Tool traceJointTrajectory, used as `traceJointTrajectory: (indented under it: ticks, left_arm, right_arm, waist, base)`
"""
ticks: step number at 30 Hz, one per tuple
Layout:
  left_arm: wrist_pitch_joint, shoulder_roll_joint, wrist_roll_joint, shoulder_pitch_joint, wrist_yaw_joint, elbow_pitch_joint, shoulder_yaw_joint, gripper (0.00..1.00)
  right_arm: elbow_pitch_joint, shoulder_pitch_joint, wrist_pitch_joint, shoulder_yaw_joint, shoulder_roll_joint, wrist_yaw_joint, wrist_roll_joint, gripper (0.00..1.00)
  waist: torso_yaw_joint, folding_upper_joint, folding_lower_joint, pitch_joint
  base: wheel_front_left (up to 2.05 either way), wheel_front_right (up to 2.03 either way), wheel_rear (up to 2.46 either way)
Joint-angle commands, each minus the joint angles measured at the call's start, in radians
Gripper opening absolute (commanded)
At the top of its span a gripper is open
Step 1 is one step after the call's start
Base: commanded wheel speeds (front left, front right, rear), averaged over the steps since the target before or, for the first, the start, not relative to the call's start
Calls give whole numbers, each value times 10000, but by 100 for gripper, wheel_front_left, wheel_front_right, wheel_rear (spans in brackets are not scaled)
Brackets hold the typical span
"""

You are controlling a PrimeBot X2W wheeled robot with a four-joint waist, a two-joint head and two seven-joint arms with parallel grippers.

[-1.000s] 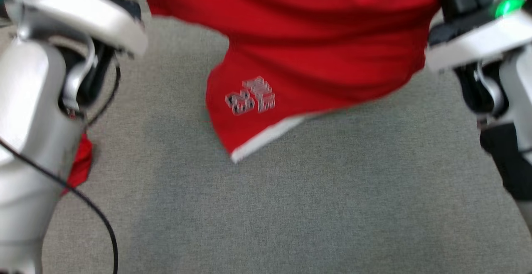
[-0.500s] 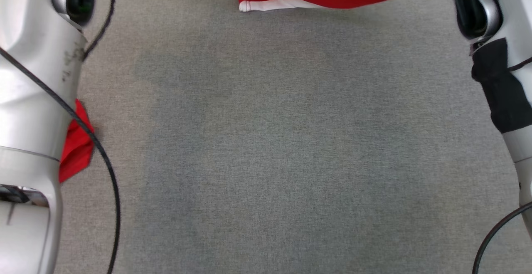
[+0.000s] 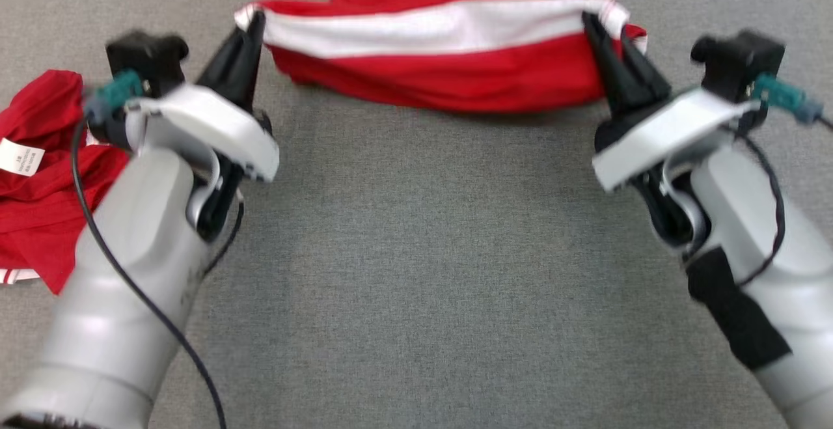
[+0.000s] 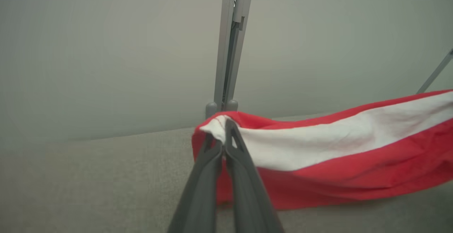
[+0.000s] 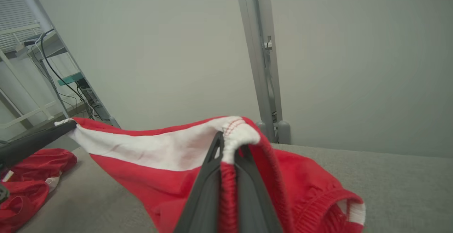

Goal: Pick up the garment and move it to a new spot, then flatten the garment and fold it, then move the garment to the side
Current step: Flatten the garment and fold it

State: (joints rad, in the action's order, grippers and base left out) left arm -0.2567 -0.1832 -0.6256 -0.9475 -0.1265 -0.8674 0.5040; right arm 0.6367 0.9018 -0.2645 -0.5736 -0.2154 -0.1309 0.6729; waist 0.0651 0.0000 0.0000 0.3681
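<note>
A red garment (image 3: 455, 77) with a wide white band hangs stretched between my two grippers over the far part of the grey table (image 3: 416, 253). My left gripper (image 3: 254, 22) is shut on its left end, also seen in the left wrist view as the gripper (image 4: 223, 128) pinching the white corner of the garment (image 4: 354, 169). My right gripper (image 3: 593, 22) is shut on the right end; in the right wrist view this gripper (image 5: 228, 143) clamps the gathered band of the garment (image 5: 148, 162). The cloth's lower edge rests on the table.
A second red garment (image 3: 39, 175) with a white label lies crumpled at the table's left edge, also visible as red cloth (image 5: 24, 176) in the right wrist view. A grey post (image 4: 228, 45) and pale wall stand behind the table. A shelf with cables (image 5: 53, 81) is far left.
The head camera has shifted between frames. Both grippers, earlier high and near the frame's top with the garment hanging, now sit lower over the far table with the cloth stretched between them and touching down.
</note>
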Motion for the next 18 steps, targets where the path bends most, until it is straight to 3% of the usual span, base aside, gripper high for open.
traceJointTrajectory:
  ticks: [1,5,6,9,18]
  left_arm:
    - [-48,-130,24,186,-23,176,-31,0]
    - [-78,-575,128,2044,281,1818,-213,0]
    - [-82,-991,199,3107,544,2749,-259,0]
    - [326,-1503,103,4655,1002,4406,-220,0]
    - [2747,-2782,-381,8589,3054,9594,-120,0]
  right_arm:
    - [-178,-219,-13,37,-94,3,92,0]
    - [-1441,-1798,-15,-515,-580,3,658,0]
    - [-1906,-2450,-15,-717,-833,3,915,0]
    - [-2340,-3355,-14,-943,-1184,3,1048,0]
    - [-2717,-5441,10,-1433,-1835,3,1167,0]
  waist:
    - [-12,0,0,-74]
    - [-48,0,0,-312]
    - [-138,0,0,-577]
    - [-147,0,0,-905]
    - [5,0,0,-1871]
  base:
    - [0,0,0]
    - [0,0,0]
    - [0,0,0]
    - [0,0,0]
    - [0,0,0]
